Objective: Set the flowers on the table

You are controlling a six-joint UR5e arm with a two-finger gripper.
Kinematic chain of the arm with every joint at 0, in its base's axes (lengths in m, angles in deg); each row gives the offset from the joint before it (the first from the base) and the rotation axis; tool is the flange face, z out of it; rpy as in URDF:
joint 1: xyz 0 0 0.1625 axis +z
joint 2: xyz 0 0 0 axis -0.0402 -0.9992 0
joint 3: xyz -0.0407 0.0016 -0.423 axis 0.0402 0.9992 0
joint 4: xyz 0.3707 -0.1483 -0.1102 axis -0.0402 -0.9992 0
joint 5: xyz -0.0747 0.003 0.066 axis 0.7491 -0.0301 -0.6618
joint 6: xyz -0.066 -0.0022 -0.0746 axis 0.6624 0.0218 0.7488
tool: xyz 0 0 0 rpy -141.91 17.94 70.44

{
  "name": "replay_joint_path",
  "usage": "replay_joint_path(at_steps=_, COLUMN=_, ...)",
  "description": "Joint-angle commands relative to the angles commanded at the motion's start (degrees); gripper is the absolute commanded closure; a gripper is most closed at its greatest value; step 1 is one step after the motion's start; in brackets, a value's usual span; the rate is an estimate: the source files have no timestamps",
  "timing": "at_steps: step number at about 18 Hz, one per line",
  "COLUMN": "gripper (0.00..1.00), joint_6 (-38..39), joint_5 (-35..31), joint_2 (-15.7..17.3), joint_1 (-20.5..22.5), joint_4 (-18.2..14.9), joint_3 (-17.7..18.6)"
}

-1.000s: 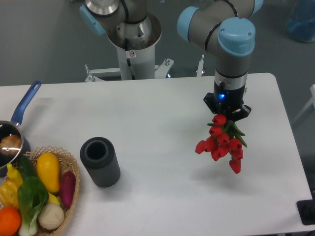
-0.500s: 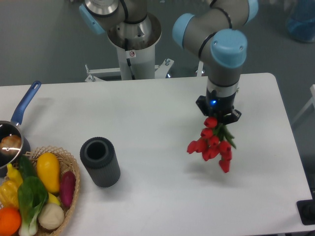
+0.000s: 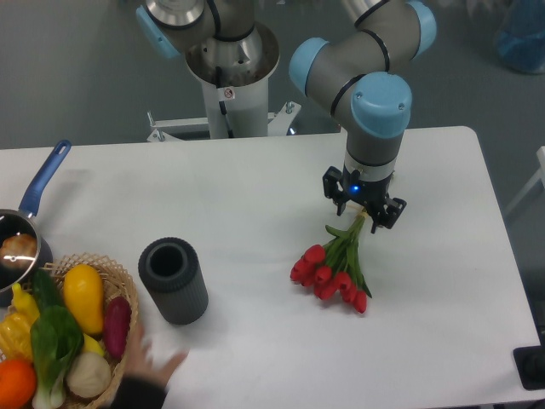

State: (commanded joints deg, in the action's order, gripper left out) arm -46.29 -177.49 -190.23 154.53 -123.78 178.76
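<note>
A hand [image 3: 146,368] intrudes at the near worktop [image 3: 255,358] edge beside the basket [image 3: 119,341] and the dark cylinder [image 3: 174,281], while the flowers [image 3: 330,271] lie flat mid-worktop, stems reaching up beneath the spread claw [image 3: 364,213].

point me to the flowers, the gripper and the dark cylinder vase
flowers [image 3: 328,277]: fixed camera, on the red blooms lying on the table.
gripper [image 3: 363,216]: fixed camera, between the fingertips, at the stem ends.
vase [image 3: 176,285]: fixed camera, on its dark outer wall.
</note>
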Motion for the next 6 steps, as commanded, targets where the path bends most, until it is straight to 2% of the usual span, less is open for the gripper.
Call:
replay_joint_path(at_steps=2, gripper=0.00, joint_6=-0.35, joint_5=0.09, joint_2=0.17, joint_1=1.58, joint_4=0.26, joint_3=-0.43)
replay_joint_path(at_steps=4, gripper=0.00, joint_6=-1.31, joint_5=0.09, joint_2=0.09, joint_1=2.90, joint_4=2.28, joint_3=-1.22)
replay_joint_path(at_steps=6, gripper=0.00, joint_6=-1.58, joint_5=0.09, joint_2=-0.09, joint_1=4.13, joint_4=2.90, joint_3=-1.58)
